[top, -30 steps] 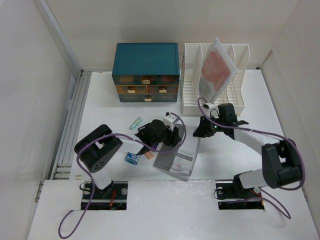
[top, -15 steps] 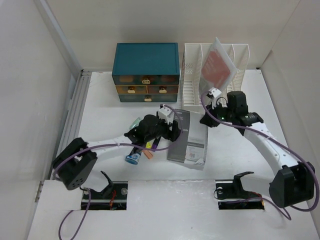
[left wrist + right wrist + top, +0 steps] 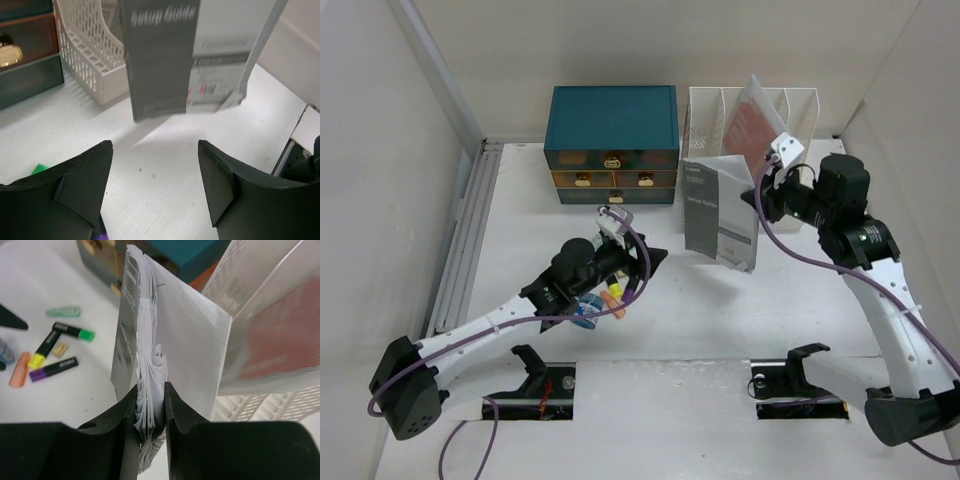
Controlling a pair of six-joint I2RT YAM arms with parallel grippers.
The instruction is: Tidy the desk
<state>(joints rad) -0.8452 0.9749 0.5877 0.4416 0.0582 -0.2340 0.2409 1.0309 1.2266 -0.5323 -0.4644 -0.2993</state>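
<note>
Left gripper [image 3: 154, 150] gapes in the air; right gripper [image 3: 150, 392] pinches, raised.

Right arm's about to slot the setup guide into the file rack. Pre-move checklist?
1. Grip: right gripper shut on setup guide: ok.
2. Guide lifted off the table: ok.
3. Pages held together: not ok, back sheet splays out.
4. Free slot in file rack: cannot tell; red folder fills one, guide hides others.
5. Other arm clear: left gripper open, empty, apart from the guide: ok.
</note>
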